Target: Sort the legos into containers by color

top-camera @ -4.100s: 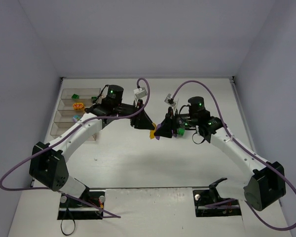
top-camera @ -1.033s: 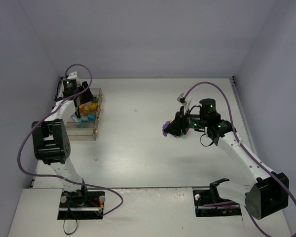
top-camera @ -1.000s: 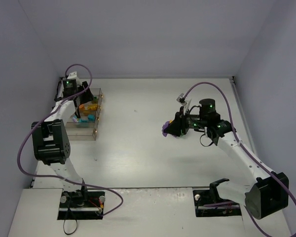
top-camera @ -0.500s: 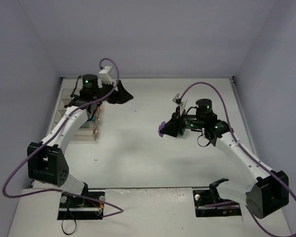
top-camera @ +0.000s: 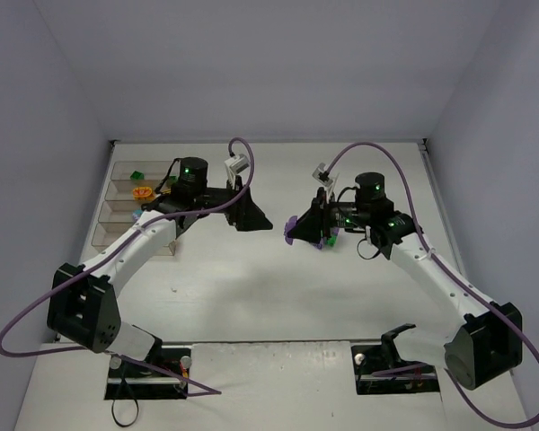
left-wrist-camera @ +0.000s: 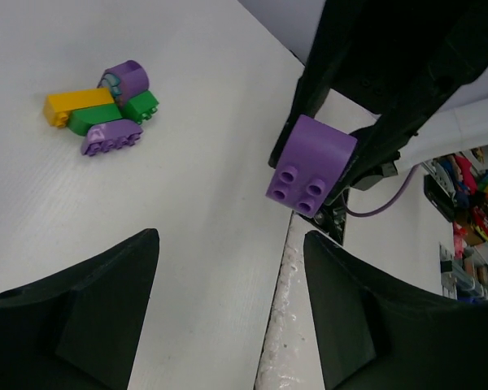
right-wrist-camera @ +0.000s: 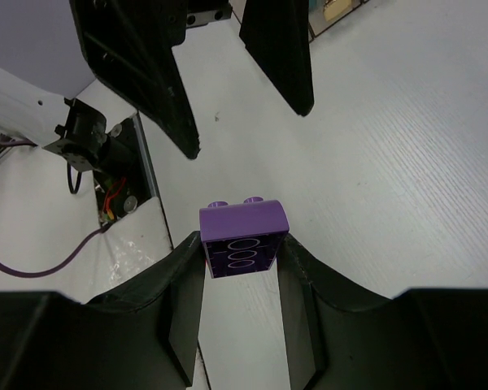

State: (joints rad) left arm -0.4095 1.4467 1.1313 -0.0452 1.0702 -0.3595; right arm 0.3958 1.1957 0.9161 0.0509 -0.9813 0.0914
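Note:
My right gripper (top-camera: 300, 232) is shut on a purple brick (top-camera: 292, 238), held above the middle of the table. In the right wrist view the brick (right-wrist-camera: 244, 236) sits between both fingers, studs pointing away. My left gripper (top-camera: 254, 219) hangs open just left of it, facing it with a small gap and nothing between its fingers. The left wrist view shows the held purple brick (left-wrist-camera: 309, 166) ahead of the open left gripper (left-wrist-camera: 229, 244). A small pile of legos (left-wrist-camera: 106, 110) in yellow, green and purple lies on the table. The clear containers (top-camera: 117, 238) stand at the far left.
A green brick (top-camera: 136, 174), an orange piece (top-camera: 144, 191) and a teal piece (top-camera: 139, 215) lie in separate compartments. The left gripper's black fingers (right-wrist-camera: 138, 73) fill the top of the right wrist view. Walls close off three sides of the table.
My left arm swung from over the containers to the table's middle and its jaws widened. My right gripper shifted slightly left, still holding the purple brick.

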